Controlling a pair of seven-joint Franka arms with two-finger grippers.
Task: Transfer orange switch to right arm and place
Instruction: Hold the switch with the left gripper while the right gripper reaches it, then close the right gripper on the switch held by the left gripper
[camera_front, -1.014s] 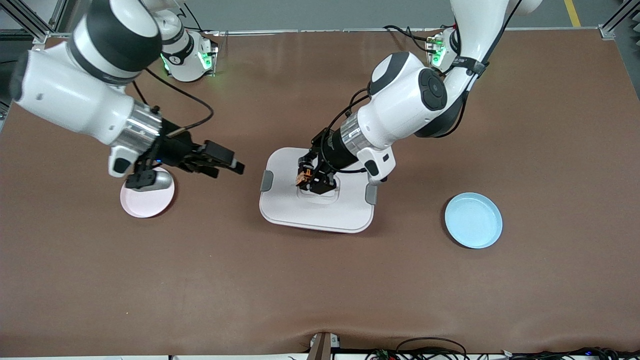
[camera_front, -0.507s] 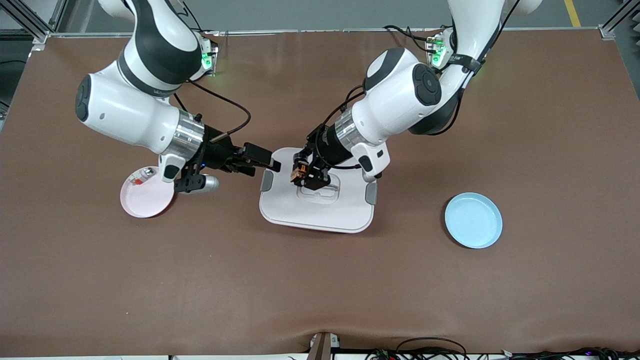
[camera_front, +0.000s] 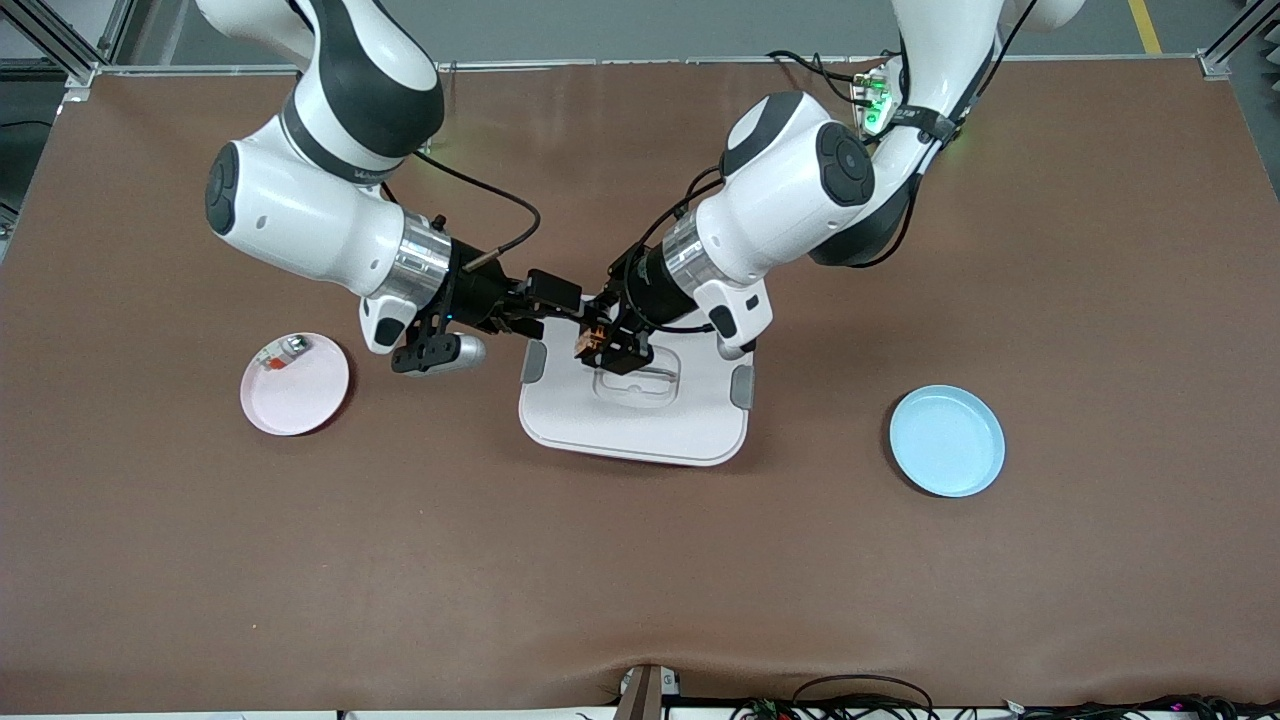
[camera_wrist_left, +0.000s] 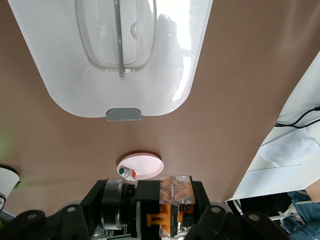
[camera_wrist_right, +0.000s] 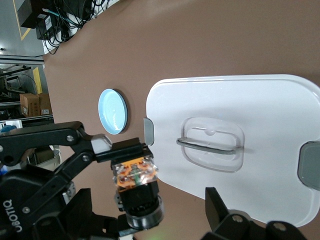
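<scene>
White lid (camera_front: 640, 425) under both claws; plates aside

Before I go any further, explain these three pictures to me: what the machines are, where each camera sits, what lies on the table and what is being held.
These are two white robot arms, each ending in a black two-finger gripper. The wide picture comes from a high camera facing them across a brown table. The other two pictures come from cameras on the arms' wrists.

On the table lie a white lid with grey side clips in the middle, a pink plate toward the right arm's end and a light blue plate toward the left arm's end. The pink plate carries a small silver-white piece with a red bit.

The left gripper is shut on the orange switch, a black component with an orange end, held over the lid's edge. The right gripper is open, right beside the switch, not gripping it yet.
</scene>
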